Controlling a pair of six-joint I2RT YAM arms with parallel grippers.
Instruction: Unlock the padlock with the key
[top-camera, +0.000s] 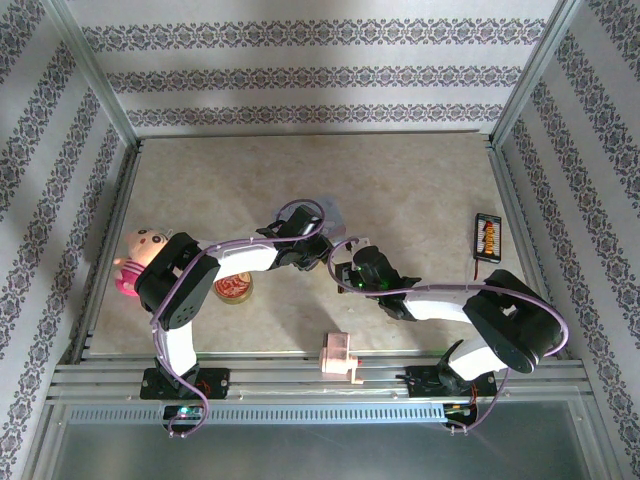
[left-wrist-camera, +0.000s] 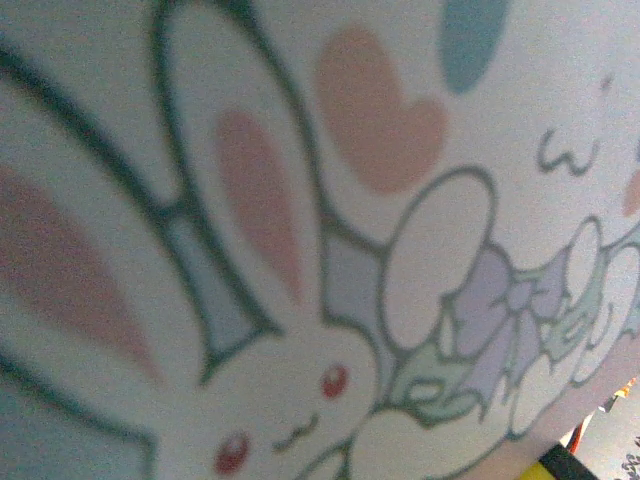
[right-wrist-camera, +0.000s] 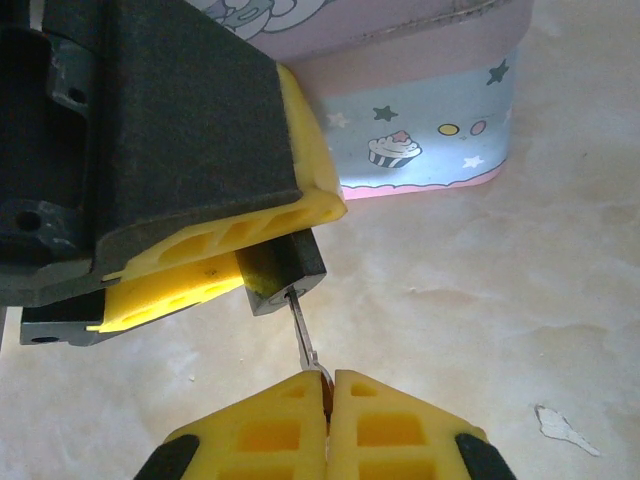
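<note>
Beige marbled tabletop (top-camera: 420, 190), patterned walls around it. Mid-table, just in front of the pale blue tin (right-wrist-camera: 430, 140), left gripper (right-wrist-camera: 250, 245) is clamped on the padlock (right-wrist-camera: 285, 272), keyhole end poking out toward the right gripper (right-wrist-camera: 325, 400). Its pads are pressed together on the key (right-wrist-camera: 302, 335), blade tip at the keyhole, apparently partly in. Key looks thin, rigid and slippery: pinch the bow flat, twist gently. Padlock small and rigid: hold by the body sides.

Pale blue tin (top-camera: 335, 212) on beige table (top-camera: 420, 185), left gripper (top-camera: 320, 241) and right gripper (top-camera: 340, 263) meeting just beside it, pink doll (top-camera: 143, 250) and round can (top-camera: 234, 290) to its left, pink block (top-camera: 338, 354) nearer the arm bases, black gadget (top-camera: 487, 236) to its right.
</note>
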